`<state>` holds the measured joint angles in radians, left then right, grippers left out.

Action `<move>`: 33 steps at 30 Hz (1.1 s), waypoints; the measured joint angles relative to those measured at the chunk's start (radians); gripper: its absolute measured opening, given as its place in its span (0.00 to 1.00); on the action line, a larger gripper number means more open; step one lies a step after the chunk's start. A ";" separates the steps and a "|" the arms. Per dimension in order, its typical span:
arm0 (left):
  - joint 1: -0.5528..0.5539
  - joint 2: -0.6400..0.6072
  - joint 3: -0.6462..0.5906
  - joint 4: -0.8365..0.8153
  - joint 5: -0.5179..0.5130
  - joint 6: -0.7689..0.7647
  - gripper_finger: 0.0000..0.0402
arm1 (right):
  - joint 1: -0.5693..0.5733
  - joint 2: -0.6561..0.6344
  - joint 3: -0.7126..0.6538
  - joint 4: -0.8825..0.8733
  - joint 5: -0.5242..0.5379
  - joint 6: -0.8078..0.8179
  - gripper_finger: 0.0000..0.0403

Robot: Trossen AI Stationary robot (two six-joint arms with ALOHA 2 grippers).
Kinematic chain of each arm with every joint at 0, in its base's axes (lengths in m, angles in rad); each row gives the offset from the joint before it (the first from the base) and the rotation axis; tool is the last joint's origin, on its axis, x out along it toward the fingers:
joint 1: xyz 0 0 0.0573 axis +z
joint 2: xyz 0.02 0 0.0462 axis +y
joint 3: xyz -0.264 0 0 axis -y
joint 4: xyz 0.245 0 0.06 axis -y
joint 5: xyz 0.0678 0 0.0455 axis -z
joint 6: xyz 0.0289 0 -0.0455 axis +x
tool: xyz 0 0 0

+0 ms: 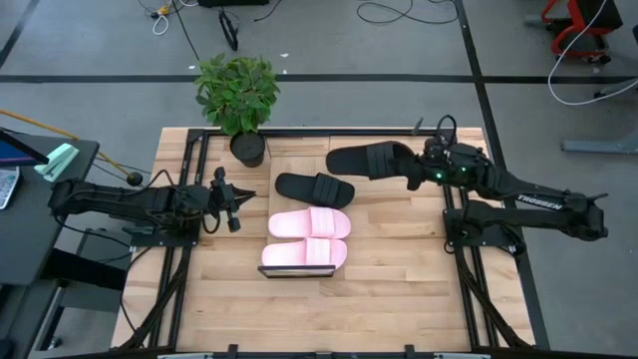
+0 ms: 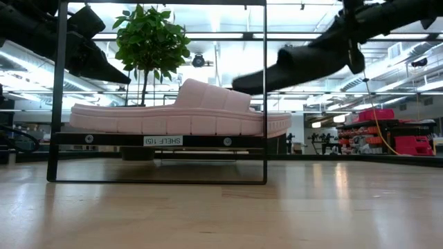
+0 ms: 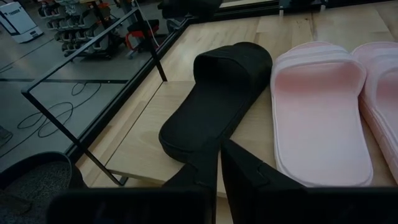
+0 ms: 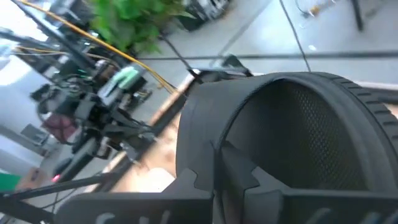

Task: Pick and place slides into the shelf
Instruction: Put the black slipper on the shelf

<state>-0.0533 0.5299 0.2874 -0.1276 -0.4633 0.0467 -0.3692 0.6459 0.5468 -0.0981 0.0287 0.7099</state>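
Observation:
Two light pink slides [image 1: 308, 223] [image 1: 304, 253] and one black slide [image 1: 314, 187] lie side by side, soles down, on the shelf [image 3: 140, 146], whose board edge [image 2: 104, 138] shows in the low view. My right gripper [image 1: 412, 172] is shut on the second black slide [image 1: 371, 159], held in the air toward the table's far right of the shelf. My left gripper [image 1: 237, 204] is shut and hovers left of the shelf, its tips [image 3: 219, 163] just short of the resting black slide's heel [image 3: 186, 140]. My right gripper holds the black slide by the end of its sole next to the strap [image 4: 211, 155], coming level from the table's right. The wide strap [image 4: 292, 93] arches just ahead of the fingers [image 4: 233, 171]. The slide is lifted clear [image 2: 297, 66], tilted with its free end lower.
A potted plant [image 1: 239, 95] stands at the table's far edge, left of the held slide. The shelf's thin black frame [image 2: 265, 90] rises around the board. Bare planks [image 1: 389, 299] lie on the near side and to the right of the shelf.

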 joint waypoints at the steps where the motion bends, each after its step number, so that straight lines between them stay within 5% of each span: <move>1: 0.000 0.000 0.000 0.000 0.000 0.000 0.06 | 0.008 0.010 0.000 0.022 0.001 -0.011 0.02; 15: 0.000 0.000 0.000 0.000 0.000 -0.004 0.08 | 0.021 0.323 0.000 0.401 -0.082 -0.318 0.02; 33: 0.000 0.000 0.000 0.000 0.000 -0.001 0.08 | -0.069 0.706 0.000 0.788 -0.123 -0.275 0.02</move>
<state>-0.0532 0.5298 0.2874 -0.1276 -0.4633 0.0460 -0.4386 1.3517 0.5472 0.6899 -0.0941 0.4352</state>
